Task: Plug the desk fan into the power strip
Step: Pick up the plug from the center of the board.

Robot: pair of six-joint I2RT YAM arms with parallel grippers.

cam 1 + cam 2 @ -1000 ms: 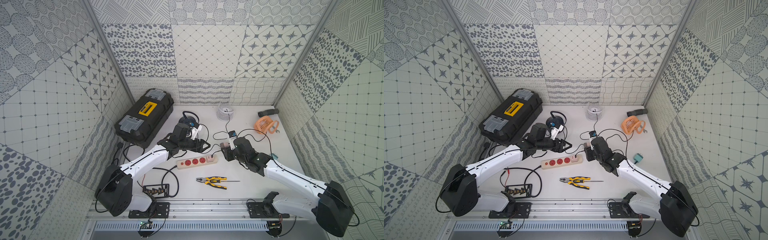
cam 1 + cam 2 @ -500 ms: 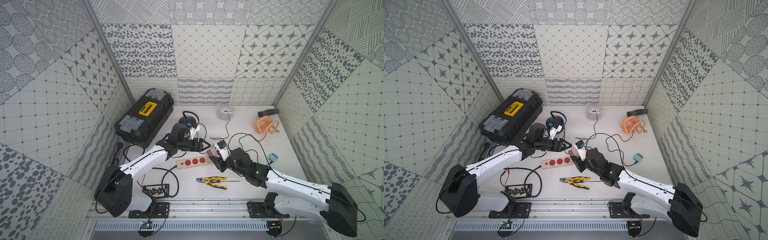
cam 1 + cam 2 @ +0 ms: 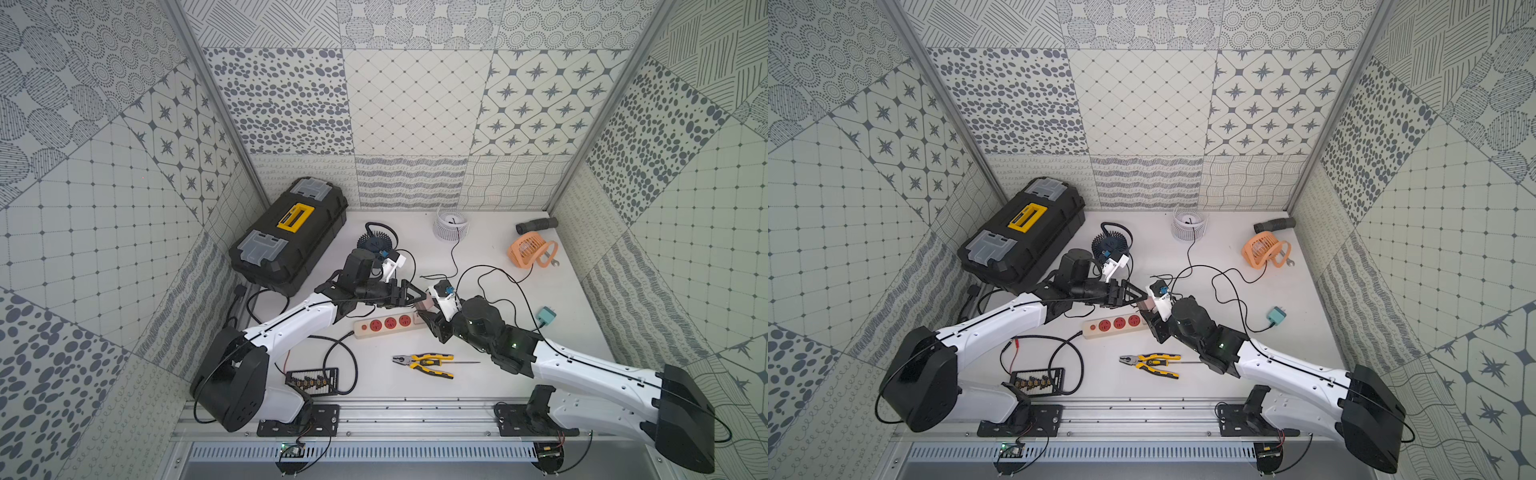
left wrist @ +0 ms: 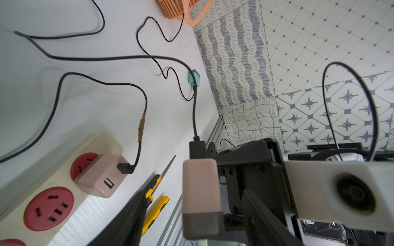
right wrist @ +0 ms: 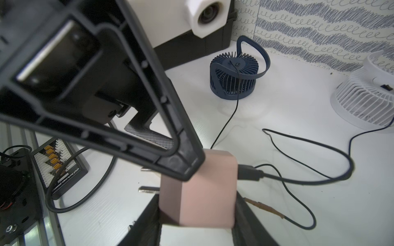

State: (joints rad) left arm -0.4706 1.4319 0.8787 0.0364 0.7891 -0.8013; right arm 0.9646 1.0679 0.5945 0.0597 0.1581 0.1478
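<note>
In a top view the power strip (image 3: 362, 333) lies on the desk (image 3: 415, 390), with the left hand (image 3: 420, 296) spread open beside its end. Left wrist view: a pink adapter (image 4: 201, 191) hangs near the strip's end. Right wrist view: the right hand (image 5: 196, 213) clamps that adapter, and a left finger (image 5: 181, 161) is in front of it.

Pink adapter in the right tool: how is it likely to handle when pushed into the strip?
The pink adapter looks rigid and smooth-sided, so it might twist in the right tool under a push. Its thin black cable lies in slack loops: probably floppy, with little drag. The power strip looks like light plastic, so it may slide.
</note>
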